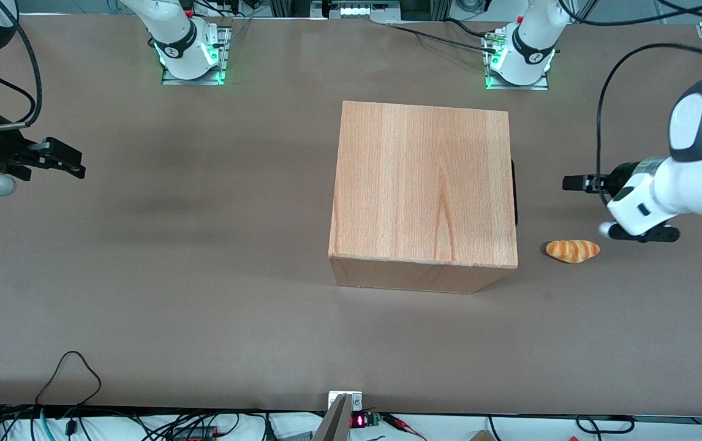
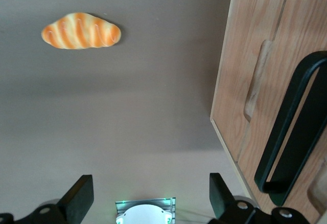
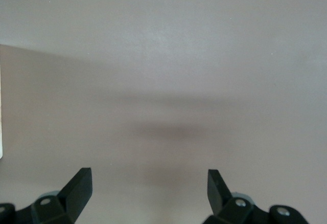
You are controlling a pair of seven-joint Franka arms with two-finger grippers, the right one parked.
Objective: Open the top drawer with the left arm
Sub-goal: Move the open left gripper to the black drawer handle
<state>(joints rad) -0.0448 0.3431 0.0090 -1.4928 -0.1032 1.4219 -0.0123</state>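
Cabinet: I see a boxy pale-wood cabinet (image 1: 424, 184) with a broad wood-grain top, straight grain lines and sharp edges, standing mid-worktop.
Top drawer: the top drawer (image 2: 301, 45) is shut, its thick wooden front flush with the cabinet face; it faces my jaws, apart from them.
Handle: a long slim black bar handle (image 2: 291, 132), glossy, with rounded corners, stands off the wooden front; in the front view it shows only as a dark sliver (image 1: 514, 193) at the cabinet's edge.
Recess: beside the handle I see a shallow, elongated finger groove (image 2: 257, 81) cut into the wood.
Bread: a small croissant-shaped bread roll (image 1: 573, 250), orange with pale stripes and a smooth sheen, lies on the worktop near my jaws, nearer the front camera than they are, touching nothing.
Worktop: matte brown worktop (image 1: 204, 245), even and unpatterned.
Left arm: the left arm (image 1: 688, 177), glossy white shell with a black joint cap, reaches in level from the working end, its black cable looping above.
Jaws: my gripper (image 1: 571, 183) points steeply down beside the drawer front, hovering above the worktop; jaws spread wide, holding nothing, well short of the handle.
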